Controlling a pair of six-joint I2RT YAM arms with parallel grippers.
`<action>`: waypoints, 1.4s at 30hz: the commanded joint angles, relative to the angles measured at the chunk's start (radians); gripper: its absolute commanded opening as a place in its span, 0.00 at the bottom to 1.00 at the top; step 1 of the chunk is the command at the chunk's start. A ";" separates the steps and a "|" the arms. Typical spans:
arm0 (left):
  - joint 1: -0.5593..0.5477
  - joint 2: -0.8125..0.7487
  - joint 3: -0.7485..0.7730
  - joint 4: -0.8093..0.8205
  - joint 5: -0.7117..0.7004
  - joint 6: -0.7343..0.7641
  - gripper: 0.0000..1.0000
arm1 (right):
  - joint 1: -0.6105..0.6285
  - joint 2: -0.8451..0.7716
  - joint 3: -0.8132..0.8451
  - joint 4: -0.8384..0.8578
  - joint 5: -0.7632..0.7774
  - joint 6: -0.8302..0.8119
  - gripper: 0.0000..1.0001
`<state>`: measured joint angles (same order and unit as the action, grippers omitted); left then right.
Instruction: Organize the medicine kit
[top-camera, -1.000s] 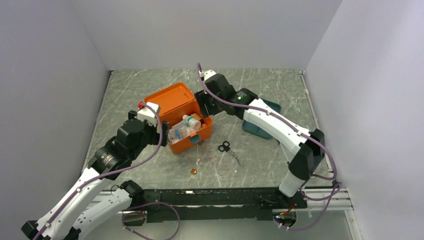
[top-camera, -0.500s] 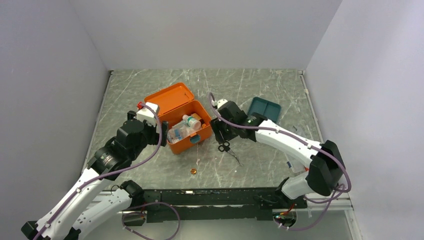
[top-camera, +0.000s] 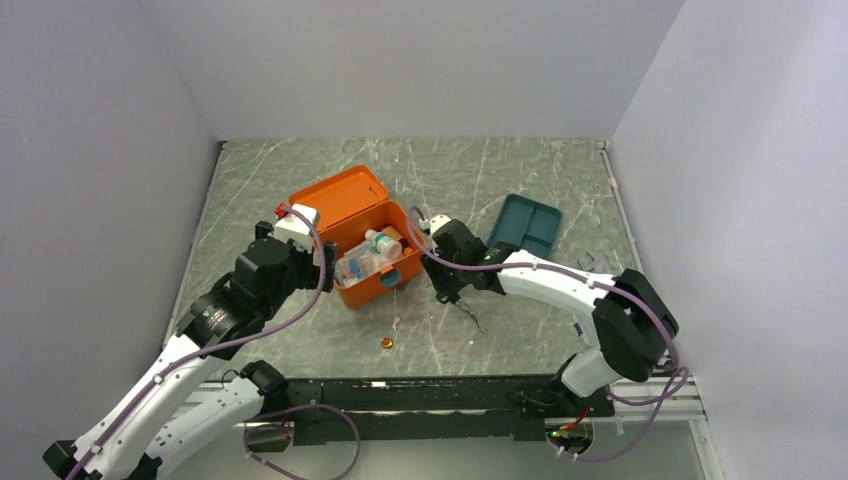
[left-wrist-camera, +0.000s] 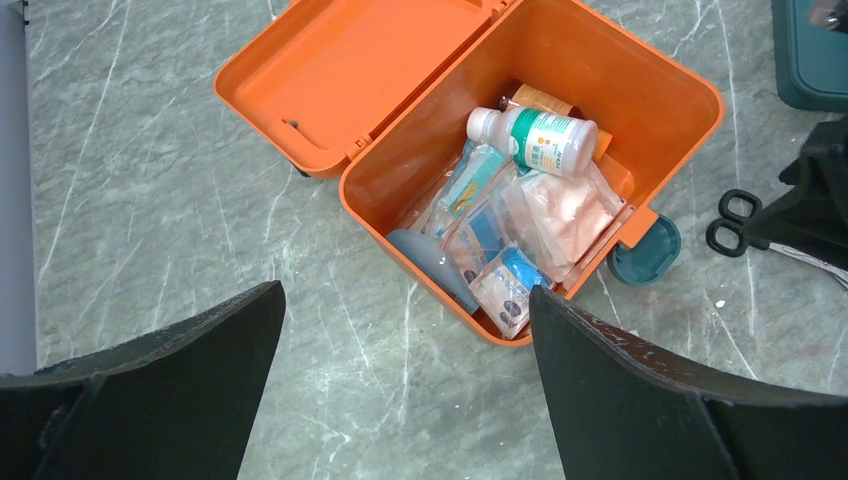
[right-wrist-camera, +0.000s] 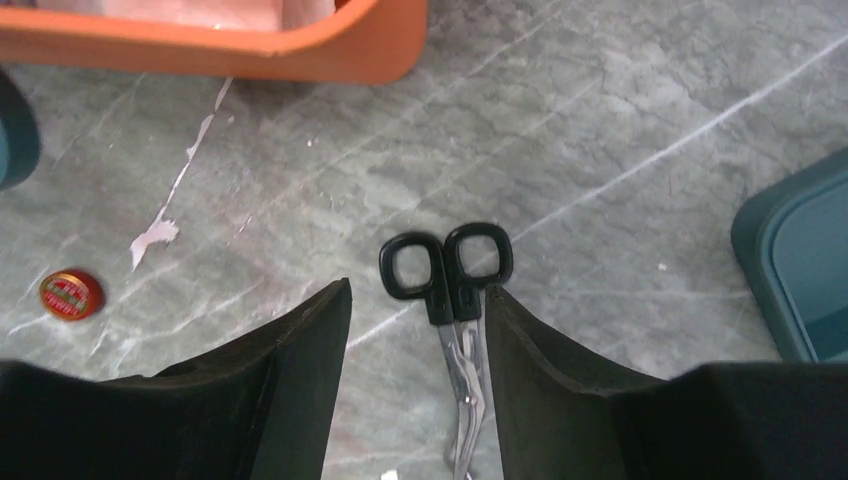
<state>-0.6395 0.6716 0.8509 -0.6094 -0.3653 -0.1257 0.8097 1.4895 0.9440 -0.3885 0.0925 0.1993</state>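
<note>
The medicine kit (top-camera: 368, 290) sat open on the table, left of centre, its lid laid back and a white bottle (left-wrist-camera: 545, 140) and soft packets inside. The left gripper (left-wrist-camera: 405, 292) hovered above it with jaws spread wide, holding nothing. The step in hand looked like fetching the black-handled scissors (right-wrist-camera: 452, 300), which lay on the table just right of the kit. The right gripper (right-wrist-camera: 416, 287) was low over them, its jaws partly apart on either side of the shank below the finger loops and not yet clamped on it. The next move would call for pinching that thin shank squarely, lifting it, then carrying it over the kit's orange wall without nudging the box
</note>
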 joint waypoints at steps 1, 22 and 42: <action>-0.001 0.003 -0.002 0.030 -0.021 -0.012 0.99 | 0.002 0.057 0.009 0.110 0.017 -0.055 0.53; 0.011 0.010 -0.001 0.035 0.002 -0.012 0.99 | -0.022 0.138 -0.051 0.165 -0.021 -0.054 0.38; 0.018 0.017 -0.001 0.033 0.006 -0.013 0.99 | -0.032 0.173 -0.081 0.169 -0.027 -0.046 0.22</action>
<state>-0.6270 0.6846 0.8509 -0.6090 -0.3641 -0.1253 0.7841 1.6543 0.8829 -0.2379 0.0685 0.1505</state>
